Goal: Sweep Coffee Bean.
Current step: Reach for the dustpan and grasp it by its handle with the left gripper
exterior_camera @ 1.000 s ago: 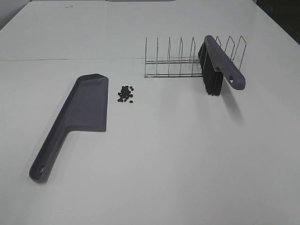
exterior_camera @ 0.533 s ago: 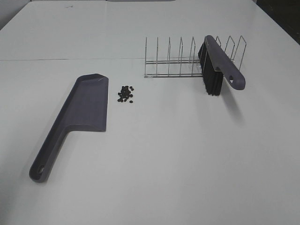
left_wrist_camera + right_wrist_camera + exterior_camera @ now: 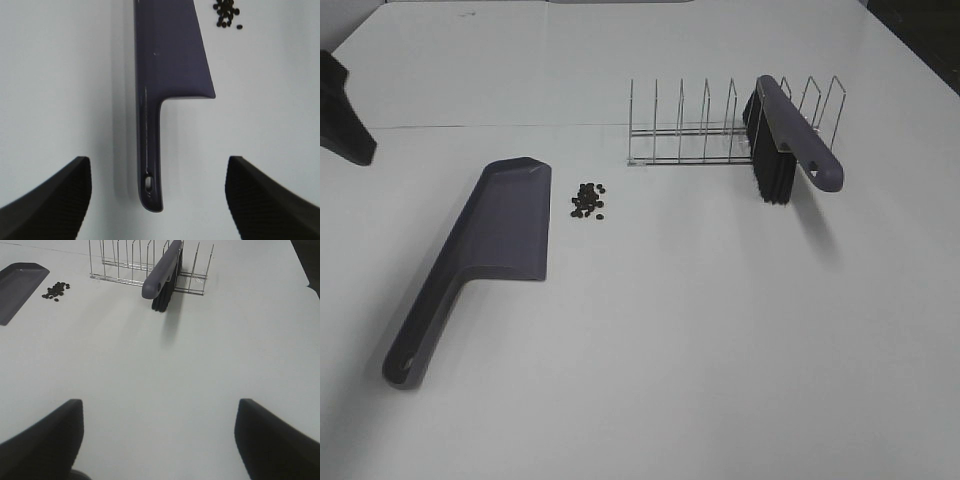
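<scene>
- The white table [image 3: 700,340] carries everything. I place the rest against the dustpan.
- The purple-grey dustpan [image 3: 495,235] lies flat. Its long handle runs toward the near left corner, and its flat pan points away from me.
- The wire rack [image 3: 685,135] stands well apart from the dustpan, out past the pan's open side and a little further back.
- The brush [image 3: 790,140] sits in the rack's slots at the end furthest from the dustpan. Its black bristles hang down, and its purple-grey handle juts out toward the near side at a tilt.
- A dark piece of the left arm [image 3: 342,115] shows at the edge of the high view. It is on the side of the dustpan away from the rack, and well apart from the pan.
- The left gripper [image 3: 157,159] has its fingers spread wide with nothing in them. In its wrist view the dustpan's handle end lies between them, and neither finger touches it.
- The right gripper [image 3: 158,402] is also spread wide and holds nothing. Only bare table lies between its fingers, far from the dustpan on the rack's side.
- The coffee beans [image 3: 588,200] sit in a tight little cluster on the table. They are just beside the dustpan's long edge near its far end, on the side facing the rack, and are not in the pan.
</scene>
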Controlling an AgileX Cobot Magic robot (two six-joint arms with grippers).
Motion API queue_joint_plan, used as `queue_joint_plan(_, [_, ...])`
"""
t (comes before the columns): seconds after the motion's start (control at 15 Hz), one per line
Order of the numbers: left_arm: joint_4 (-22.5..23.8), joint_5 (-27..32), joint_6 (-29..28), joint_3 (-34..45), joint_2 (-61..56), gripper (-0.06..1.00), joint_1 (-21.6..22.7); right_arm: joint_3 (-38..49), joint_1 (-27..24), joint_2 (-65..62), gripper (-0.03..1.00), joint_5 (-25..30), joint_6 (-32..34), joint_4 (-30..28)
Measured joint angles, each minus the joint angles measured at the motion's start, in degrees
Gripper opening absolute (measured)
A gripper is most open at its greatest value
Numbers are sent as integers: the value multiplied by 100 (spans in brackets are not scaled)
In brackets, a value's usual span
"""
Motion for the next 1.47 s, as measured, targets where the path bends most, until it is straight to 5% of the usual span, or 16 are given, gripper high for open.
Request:
queue_joint_plan(0.67, [630,-246,-630,-418,2607,72,-934,0,0,0,73,0,0,0])
queue_joint_plan(1.47, [980,-917,-808,-516,3518,71,-980,0,0,0,73,0,0,0])
